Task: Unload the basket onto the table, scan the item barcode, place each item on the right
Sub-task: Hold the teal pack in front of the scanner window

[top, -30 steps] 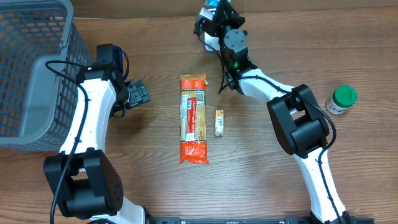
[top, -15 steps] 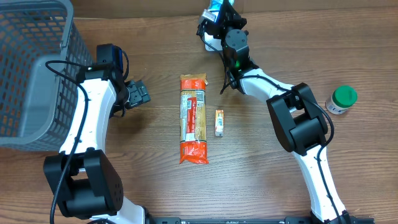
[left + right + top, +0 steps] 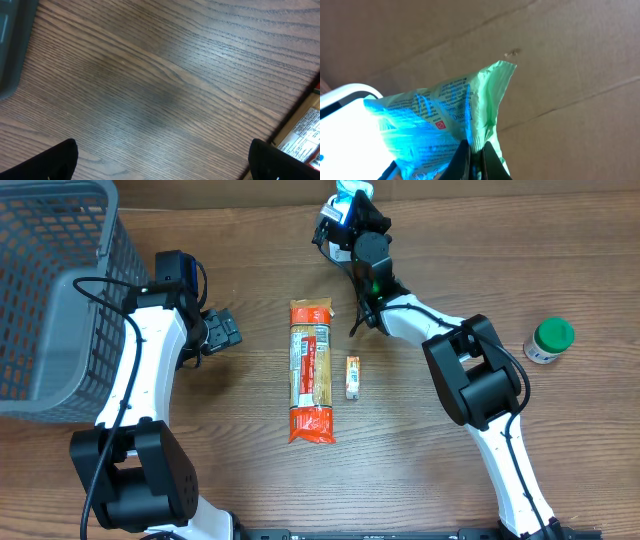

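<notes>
1. Right wrist view: green-and-blue crinkled plastic packet (image 3: 445, 112) was pinched at its crimped edge by the right gripper (image 3: 474, 156), at the brown wooden table's (image 3: 400, 480) far edge.
2. Judged light, soft, slippery; an edge grip suited it.
3. Left gripper (image 3: 224, 330) stood open, empty.

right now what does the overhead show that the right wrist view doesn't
Only the overhead: the pasta packet, small orange stick, green-lidded jar, grey basket and the left arm's jaws. Only the right wrist: the print on the green-blue packet. Both: that packet, pinched shut in the right arm's jaws, a sliver at the overhead's top edge.
</notes>
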